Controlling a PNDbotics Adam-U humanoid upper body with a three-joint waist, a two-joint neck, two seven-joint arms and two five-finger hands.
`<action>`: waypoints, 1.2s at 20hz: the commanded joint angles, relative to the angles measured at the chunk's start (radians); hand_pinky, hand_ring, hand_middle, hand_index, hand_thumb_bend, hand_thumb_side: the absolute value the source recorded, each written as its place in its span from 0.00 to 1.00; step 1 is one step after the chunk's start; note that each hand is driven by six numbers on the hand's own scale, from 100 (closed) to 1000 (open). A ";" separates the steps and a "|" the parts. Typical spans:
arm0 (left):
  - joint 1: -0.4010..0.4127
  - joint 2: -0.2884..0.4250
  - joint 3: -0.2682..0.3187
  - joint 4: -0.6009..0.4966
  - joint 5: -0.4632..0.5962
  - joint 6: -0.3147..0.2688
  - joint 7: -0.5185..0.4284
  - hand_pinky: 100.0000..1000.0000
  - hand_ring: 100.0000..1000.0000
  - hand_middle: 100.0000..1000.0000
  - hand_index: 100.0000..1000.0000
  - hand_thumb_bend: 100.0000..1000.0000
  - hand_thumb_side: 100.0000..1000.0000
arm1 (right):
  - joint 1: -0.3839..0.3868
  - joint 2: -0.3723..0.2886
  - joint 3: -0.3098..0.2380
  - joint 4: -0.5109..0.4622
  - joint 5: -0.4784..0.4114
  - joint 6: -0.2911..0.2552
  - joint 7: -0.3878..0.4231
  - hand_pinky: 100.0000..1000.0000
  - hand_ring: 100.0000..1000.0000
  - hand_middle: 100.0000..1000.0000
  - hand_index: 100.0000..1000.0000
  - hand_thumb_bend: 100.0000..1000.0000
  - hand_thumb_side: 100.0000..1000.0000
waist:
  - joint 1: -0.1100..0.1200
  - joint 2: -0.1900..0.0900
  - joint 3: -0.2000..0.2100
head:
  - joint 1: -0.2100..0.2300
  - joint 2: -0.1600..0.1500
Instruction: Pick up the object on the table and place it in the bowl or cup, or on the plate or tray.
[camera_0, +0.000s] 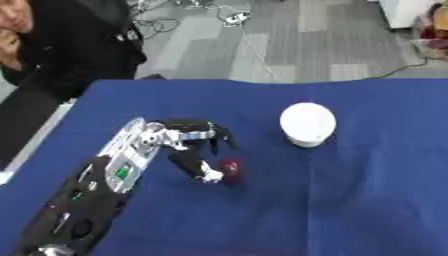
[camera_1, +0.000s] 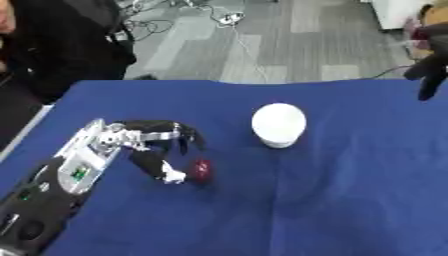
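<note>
A small dark red object (camera_0: 232, 170) lies on the blue table (camera_0: 367, 190), left of the middle. My left hand (camera_0: 188, 137) reaches in from the lower left and hovers over it. Its fingers (camera_0: 220, 136) arch above and behind the object without closing on it. The white-tipped thumb (camera_0: 208, 175) rests right beside the object's left side. A white bowl (camera_0: 307, 124) stands to the right and a little farther back, apart from the hand. My right hand (camera_1: 428, 70) shows only in the right eye view, at the upper right edge, fingers hanging relaxed over the table's far side.
The table's far edge (camera_0: 262, 81) runs across the upper part of the view, with grey floor and cables beyond. A person in dark clothes sits at the far left corner, off the table. Blue cloth stretches right of and in front of the bowl.
</note>
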 joint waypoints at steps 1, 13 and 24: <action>-0.030 0.019 0.012 0.013 -0.020 -0.012 -0.001 0.36 0.69 0.86 0.86 0.16 0.50 | -0.019 -0.003 0.001 -0.015 -0.004 -0.001 0.006 0.22 0.46 0.69 0.76 0.02 1.00 | -0.001 -0.012 -0.002 | 0.008 -0.010; -0.071 0.029 -0.005 0.096 -0.060 -0.054 -0.038 0.36 0.70 0.85 0.85 0.19 0.52 | -0.026 -0.001 0.004 -0.015 -0.009 -0.003 0.013 0.21 0.46 0.69 0.76 0.02 1.00 | 0.005 -0.007 -0.019 | 0.012 -0.012; -0.076 0.026 -0.011 0.116 -0.045 -0.065 -0.092 0.34 0.70 0.86 0.85 0.16 0.54 | -0.026 -0.001 0.004 -0.015 -0.010 -0.003 0.014 0.21 0.46 0.69 0.76 0.02 1.00 | 0.006 -0.007 -0.017 | 0.009 -0.006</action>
